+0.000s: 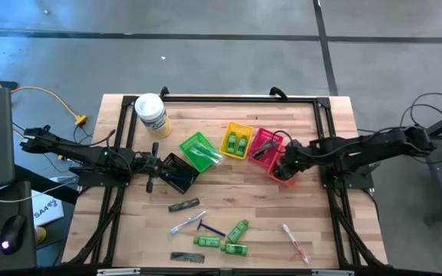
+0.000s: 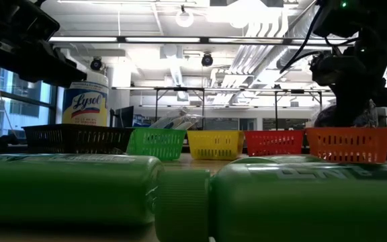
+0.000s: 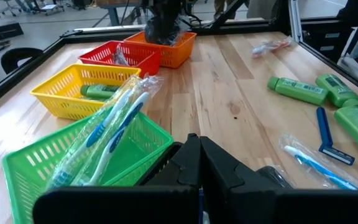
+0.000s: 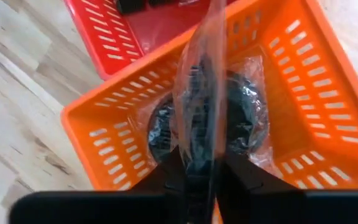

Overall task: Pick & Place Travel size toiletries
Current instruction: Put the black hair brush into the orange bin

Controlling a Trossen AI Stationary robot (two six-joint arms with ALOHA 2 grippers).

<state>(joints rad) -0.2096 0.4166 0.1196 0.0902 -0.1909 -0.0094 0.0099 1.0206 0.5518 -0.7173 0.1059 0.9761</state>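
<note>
Both sets of jaws sit close together: your right gripper (image 4: pixel 199 168) pinches the clear wrapper of a dark mesh bundle (image 4: pixel 194 112), holding it just above the orange basket (image 4: pixel 328 106), where more wrapped mesh lies. Your left gripper (image 3: pixel 197 162) is pressed together with nothing in it, waiting by the black basket (image 1: pixel 176 173). Toothbrushes (image 3: pixel 114 124) stick out of the green basket (image 3: pixel 36 162). Green bottles (image 1: pixel 235 247), a razor (image 1: pixel 209 228) and a comb (image 1: pixel 186 257) lie loose on the table (image 1: pixel 313 199).
</note>
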